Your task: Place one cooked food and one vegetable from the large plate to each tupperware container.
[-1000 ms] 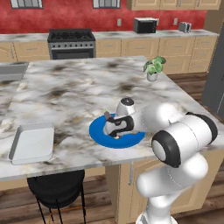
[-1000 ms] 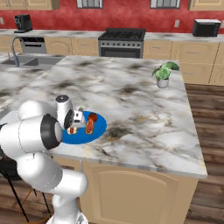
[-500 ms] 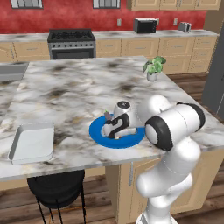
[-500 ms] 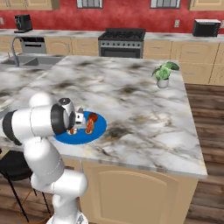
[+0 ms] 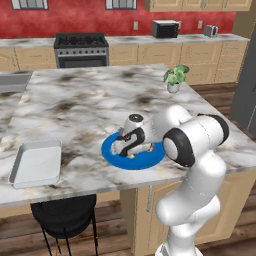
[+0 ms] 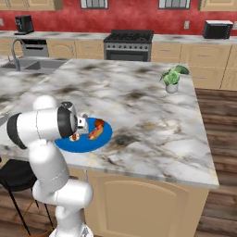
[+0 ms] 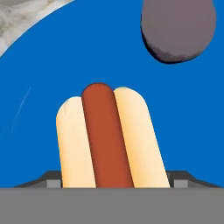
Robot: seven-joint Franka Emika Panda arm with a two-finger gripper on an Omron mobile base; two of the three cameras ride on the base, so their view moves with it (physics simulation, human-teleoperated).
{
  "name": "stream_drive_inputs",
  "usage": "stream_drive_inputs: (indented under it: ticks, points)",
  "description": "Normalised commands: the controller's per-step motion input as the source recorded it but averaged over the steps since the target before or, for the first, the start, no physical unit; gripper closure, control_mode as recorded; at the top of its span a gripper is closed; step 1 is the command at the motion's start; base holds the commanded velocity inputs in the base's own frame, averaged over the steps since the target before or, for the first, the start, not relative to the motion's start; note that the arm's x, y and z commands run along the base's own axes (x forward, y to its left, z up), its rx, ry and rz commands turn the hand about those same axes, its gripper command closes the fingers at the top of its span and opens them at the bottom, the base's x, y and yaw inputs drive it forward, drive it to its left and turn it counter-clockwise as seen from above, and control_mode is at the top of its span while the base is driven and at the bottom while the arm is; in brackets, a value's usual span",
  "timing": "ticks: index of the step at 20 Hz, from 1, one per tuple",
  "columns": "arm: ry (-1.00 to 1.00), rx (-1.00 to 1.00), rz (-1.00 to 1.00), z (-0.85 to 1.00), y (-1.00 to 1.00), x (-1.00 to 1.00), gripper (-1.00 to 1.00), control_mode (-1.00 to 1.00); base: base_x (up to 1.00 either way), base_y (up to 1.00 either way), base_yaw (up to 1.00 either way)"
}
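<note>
Hand view: hot dog (image 7: 107, 138) on the large plate (image 7: 183, 109) lies lengthwise between the gripper (image 7: 114, 183) tips; whether they are clamped, I cannot tell.

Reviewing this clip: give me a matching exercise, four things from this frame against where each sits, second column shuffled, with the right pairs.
Things:
1. hot dog
2. light grey tray
3. potted plant
4. microwave

Places:
A. far corner of the island
B. back counter by the red wall
C. on the blue plate, under the gripper
D. near edge of the island, left of the plate

Pairs: 1-C, 2-D, 3-A, 4-B
</note>
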Motion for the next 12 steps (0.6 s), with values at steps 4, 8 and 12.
stream_drive_inputs:
  ticks: [4, 8, 12]
  points:
    - [0.0, 0.04, 0.0, 0.12, 0.18, -0.62, 1.0, -1.0, 0.0, 0.0, 0.0]
    - [0.0, 0.02, -0.05, 0.61, 0.43, -0.61, 1.0, -1.0, 0.0, 0.0, 0.0]
    - [-0.03, 0.0, -0.13, 0.76, 0.44, -0.57, 1.0, -1.0, 0.0, 0.0, 0.0]
